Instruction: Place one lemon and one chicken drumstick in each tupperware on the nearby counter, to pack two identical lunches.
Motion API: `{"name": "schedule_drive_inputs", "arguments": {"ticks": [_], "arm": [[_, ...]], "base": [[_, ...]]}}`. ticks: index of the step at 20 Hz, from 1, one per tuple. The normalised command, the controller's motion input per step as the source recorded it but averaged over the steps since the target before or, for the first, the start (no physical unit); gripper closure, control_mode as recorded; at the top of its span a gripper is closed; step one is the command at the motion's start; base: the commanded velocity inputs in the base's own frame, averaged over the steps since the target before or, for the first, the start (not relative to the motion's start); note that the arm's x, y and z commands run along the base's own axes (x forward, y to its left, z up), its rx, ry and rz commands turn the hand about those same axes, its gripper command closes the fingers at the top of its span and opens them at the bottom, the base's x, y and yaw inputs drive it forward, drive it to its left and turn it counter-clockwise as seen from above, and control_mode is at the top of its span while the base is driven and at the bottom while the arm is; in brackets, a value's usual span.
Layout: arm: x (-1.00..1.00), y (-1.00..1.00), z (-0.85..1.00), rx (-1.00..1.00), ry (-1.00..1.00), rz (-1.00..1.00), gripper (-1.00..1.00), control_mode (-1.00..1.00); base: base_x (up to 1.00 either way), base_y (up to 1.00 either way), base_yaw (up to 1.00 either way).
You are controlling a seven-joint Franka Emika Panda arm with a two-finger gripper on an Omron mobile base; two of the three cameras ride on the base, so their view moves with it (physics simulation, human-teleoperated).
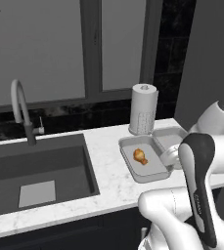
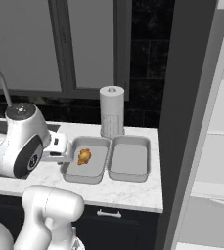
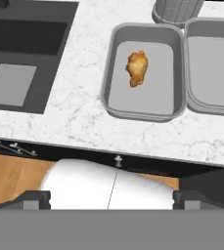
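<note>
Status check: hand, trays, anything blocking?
Hand open, holding nothing. One chicken drumstick in left tupperware; right tupperware bare. Paper towel roll stands behind the trays, clear of them.

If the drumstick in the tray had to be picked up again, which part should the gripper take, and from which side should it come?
Probably the thick meaty end of the chicken drumstick, from straight above. It lies flat near the middle of the left tupperware, whose raised walls block any sideways approach. The bulbous end gives the fingers more to close on than the thin bone. The jaws should close across its narrow width.
</note>
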Motion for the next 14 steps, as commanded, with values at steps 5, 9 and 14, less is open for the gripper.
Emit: {"name": "schedule_drive_inputs", "arguments": {"ticks": [5, 9, 14], "arm": [[-0.18, 0.02, -0.11, -0.01, -0.15, -0.02, -1.0, -1.0], [-0.18, 0.01, -0.1, -0.01, -0.09, 0.0, -1.0, 1.0], [0.0, 0.0, 0.0, 0.0, 0.0, 0.0, -1.0, 1.0]], "base": [[0.0, 0.0, 0.0], [-0.74, 0.04, -0.01], [-1.0, -0.09, -0.1]]}}
